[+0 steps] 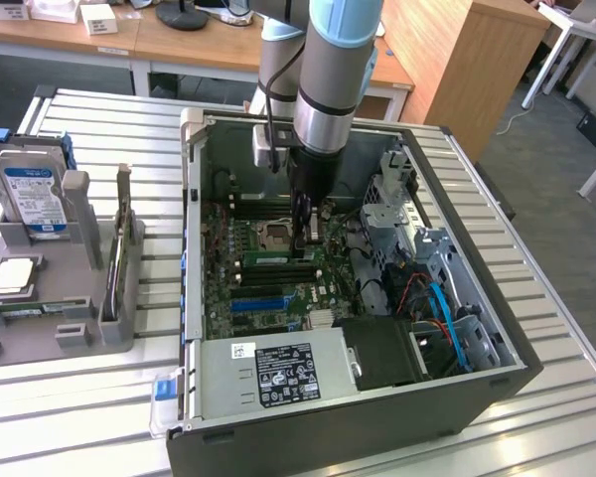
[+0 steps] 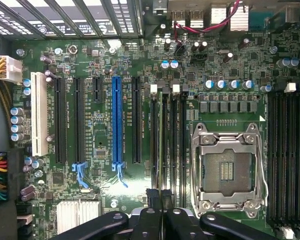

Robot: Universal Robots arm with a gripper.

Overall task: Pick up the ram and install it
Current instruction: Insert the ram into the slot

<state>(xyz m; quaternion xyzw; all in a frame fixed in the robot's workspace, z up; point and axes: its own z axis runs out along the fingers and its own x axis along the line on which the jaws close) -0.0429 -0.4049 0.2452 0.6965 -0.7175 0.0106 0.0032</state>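
The pincer (image 1: pixel 303 237) is squeezed narrow, low inside the metal computer box (image 1: pixel 194 298). The ram (image 1: pixel 273 256), a long thin green stick, lies among the black slots at its tips, reaching toward the exterior view's left. A crooked push could jam the stiff stick or snap the little white clips (image 2: pixel 153 89).

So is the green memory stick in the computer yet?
Nearly. The long thin green ram stick already stands slotted into the green motherboard, beside the square silver socket. The shut gripper sits over one end of it. Whether it has clicked in fully, I cannot tell.
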